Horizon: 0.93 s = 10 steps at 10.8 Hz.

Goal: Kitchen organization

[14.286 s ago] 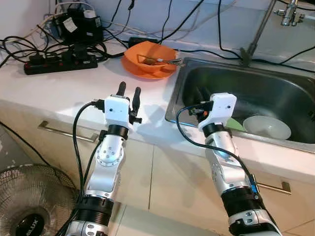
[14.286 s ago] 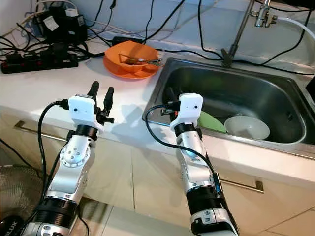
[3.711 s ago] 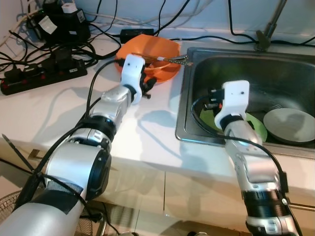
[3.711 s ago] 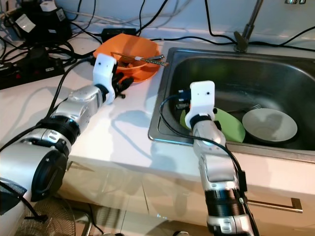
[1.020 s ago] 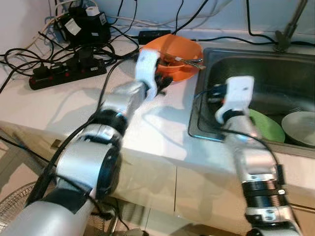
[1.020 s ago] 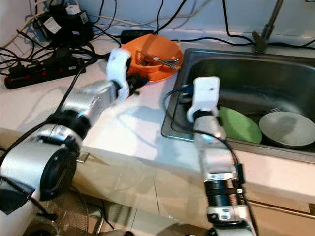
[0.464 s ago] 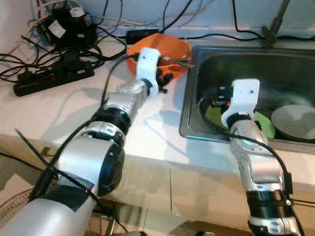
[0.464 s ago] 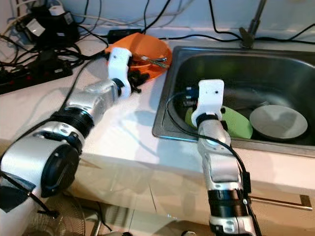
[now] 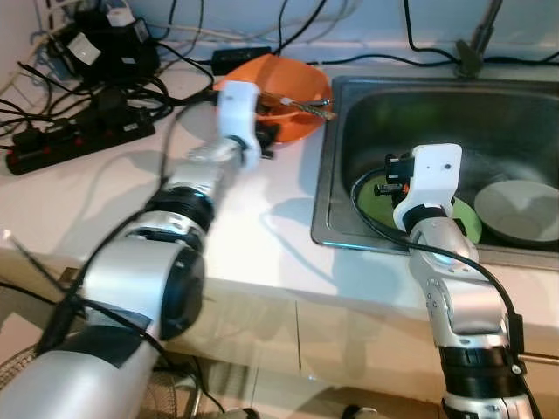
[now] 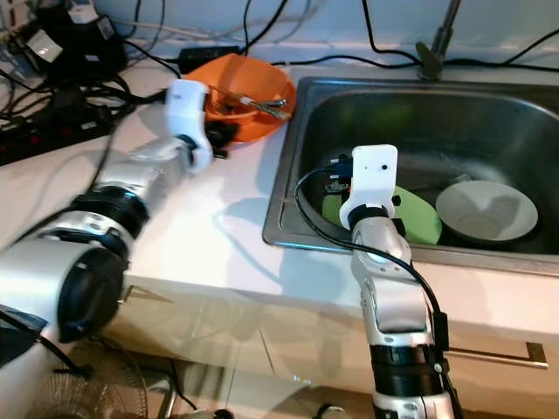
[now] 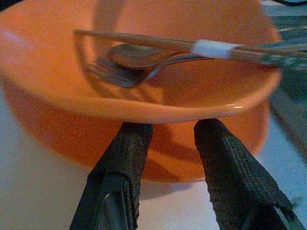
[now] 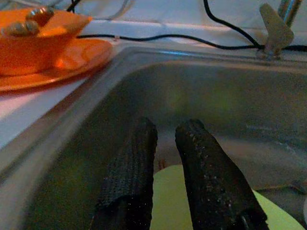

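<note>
Now reaching farther across the white counter point(image 9: 105, 175) than fourteen seconds back, when parked upright near the front edge: left gripper point(image 11: 165, 143) low at the near wall of the orange bowl point(image 9: 288, 87), fingers point(image 11: 127, 153) spread a little, both tips just under the rim and empty, close to the bowl's side or touching it, hard to say which. Barely changed from half a second ago apart from a small shift of the whole view. Right gripper point(image 12: 165, 143) likewise lower than at the start, hanging inside the steel sink point(image 10: 489, 105) near its left wall, over the green plate point(image 10: 415, 218), fingers point(image 12: 136, 158) slightly apart and pinching nothing.

Orange bowl: glossy, shallow, sitting on an orange plate point(image 12: 72, 60) at the back of the counter, just beside the sink's left rim. Inside, a fork point(image 11: 120, 72) and a spoon point(image 11: 139, 53) with handles running out over the rim toward the sink, plus wooden chopsticks point(image 11: 158, 44) laid across, banded in white.

In the sink, a white bowl point(image 10: 486, 209) beside the green plate, touching or slightly overlapping it. Faucet base point(image 10: 430, 54) behind the basin.

Left of the orange bowl, a black power strip point(image 9: 79, 135) and a tangle of black cables point(image 9: 113, 61), well apart from the left gripper. Bare counter between bowl and front edge; cabinet fronts point(image 10: 288, 349) below.
</note>
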Motion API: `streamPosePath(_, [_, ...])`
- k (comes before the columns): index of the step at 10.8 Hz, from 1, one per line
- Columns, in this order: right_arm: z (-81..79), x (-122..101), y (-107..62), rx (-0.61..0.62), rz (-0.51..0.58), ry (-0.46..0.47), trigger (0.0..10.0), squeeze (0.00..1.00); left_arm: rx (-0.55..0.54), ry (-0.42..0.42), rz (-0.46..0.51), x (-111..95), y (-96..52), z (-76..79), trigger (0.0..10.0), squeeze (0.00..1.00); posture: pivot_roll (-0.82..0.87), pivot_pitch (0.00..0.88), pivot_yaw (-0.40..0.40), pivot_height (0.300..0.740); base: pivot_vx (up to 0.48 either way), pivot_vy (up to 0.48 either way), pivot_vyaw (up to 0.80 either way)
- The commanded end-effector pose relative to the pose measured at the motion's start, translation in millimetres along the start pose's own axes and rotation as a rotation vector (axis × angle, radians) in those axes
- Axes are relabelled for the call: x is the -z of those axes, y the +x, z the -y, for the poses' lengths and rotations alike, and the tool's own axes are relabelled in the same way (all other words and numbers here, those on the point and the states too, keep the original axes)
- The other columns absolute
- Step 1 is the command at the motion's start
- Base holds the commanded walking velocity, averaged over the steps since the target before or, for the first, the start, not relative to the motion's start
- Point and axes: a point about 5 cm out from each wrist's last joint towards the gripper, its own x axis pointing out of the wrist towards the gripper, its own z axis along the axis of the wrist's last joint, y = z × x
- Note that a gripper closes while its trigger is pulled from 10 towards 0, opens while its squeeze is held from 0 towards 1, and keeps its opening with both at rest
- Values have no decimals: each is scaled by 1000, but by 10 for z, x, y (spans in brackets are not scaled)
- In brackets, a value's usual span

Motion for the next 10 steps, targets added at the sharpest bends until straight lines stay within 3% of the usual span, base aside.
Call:
streamPosePath(1, [-4, -5, -27, 0, -9, -3, 10000, 0, -25, -1, -6, -15, -10, -52, 10000, 0, -112, 180, 104, 740, 0, 0, 0])
streamPosePath(4, [-18, -7, -56, 9, -16, 1, 10000, 0, -38, 24, -57, 80, -22, -92, 10000, 0, -131, 182, 117, 740, 0, 0, 0])
streamPosePath(8, [-76, -4, -20, 18, -12, 26, 10000, 0, 30, 73, -179, 276, -51, -102, 10000, 0, -89, 153, 151, 740, 0, 0, 0])
streamPosePath(10, [-123, -12, 25, 18, -3, 39, 10000, 0, 44, 50, -225, 340, -84, -163, 10000, 0, -64, 133, 167, 740, 0, 0, 0])
